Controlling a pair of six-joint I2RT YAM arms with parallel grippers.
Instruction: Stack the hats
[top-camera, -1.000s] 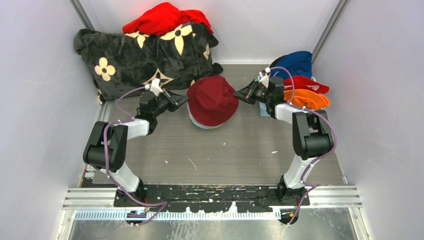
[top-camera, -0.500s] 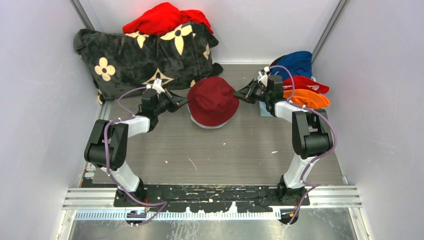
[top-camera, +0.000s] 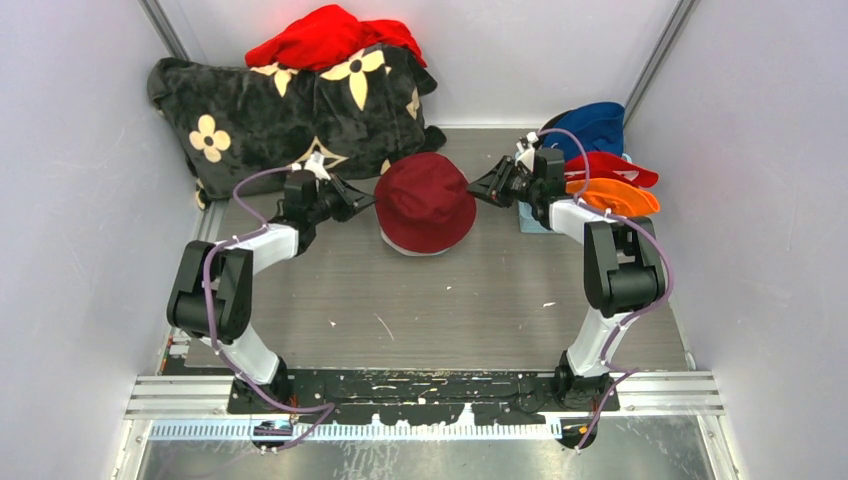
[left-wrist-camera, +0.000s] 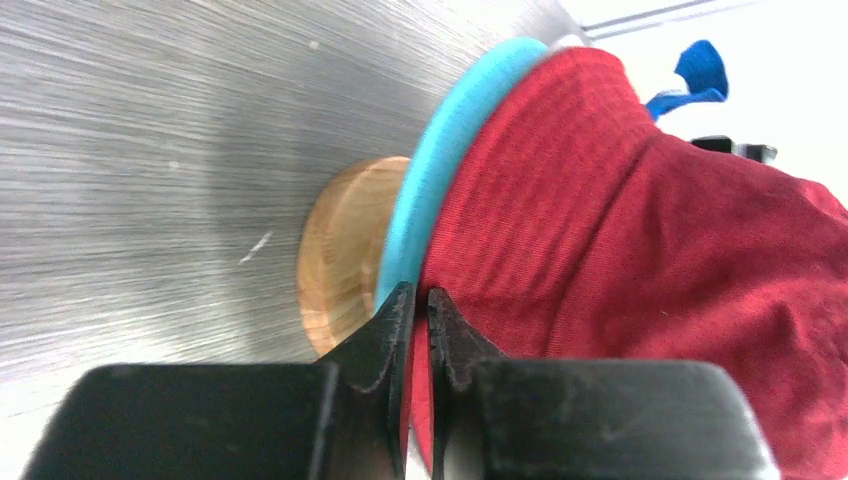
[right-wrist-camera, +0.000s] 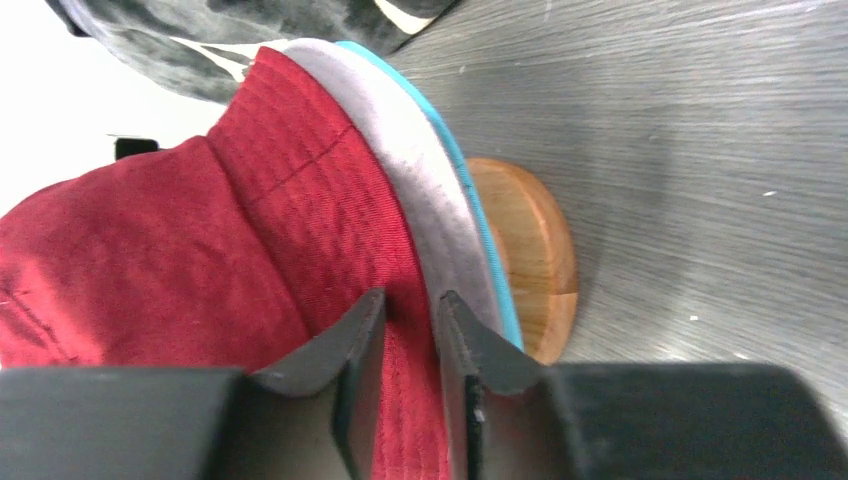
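Observation:
A maroon hat (top-camera: 425, 200) tops a stack in the middle of the table. Under it the right wrist view shows a grey hat's brim (right-wrist-camera: 420, 180), a teal brim (right-wrist-camera: 480, 225) and a round wooden stand (right-wrist-camera: 535, 250). My left gripper (top-camera: 368, 205) is at the hat's left side, shut on the maroon brim (left-wrist-camera: 460, 260), just beside the teal brim (left-wrist-camera: 440, 160). My right gripper (top-camera: 478, 188) is at the hat's right side. Its jaws stand a little apart, with the maroon brim (right-wrist-camera: 410, 400) loose between them. Blue (top-camera: 592, 127), red (top-camera: 610, 165) and orange (top-camera: 612, 197) hats lie piled at the right.
A black blanket with cream flower marks (top-camera: 280, 115) lies at the back left, with a bright red cloth heap (top-camera: 330, 35) on it. Walls close in the table on the left, back and right. The right arm's forearm runs beside the orange hat.
The maroon hat has sunk lower over the stack, hiding most of the pale brim beneath. The right jaws have parted off the brim. Both grippers moved slightly down.

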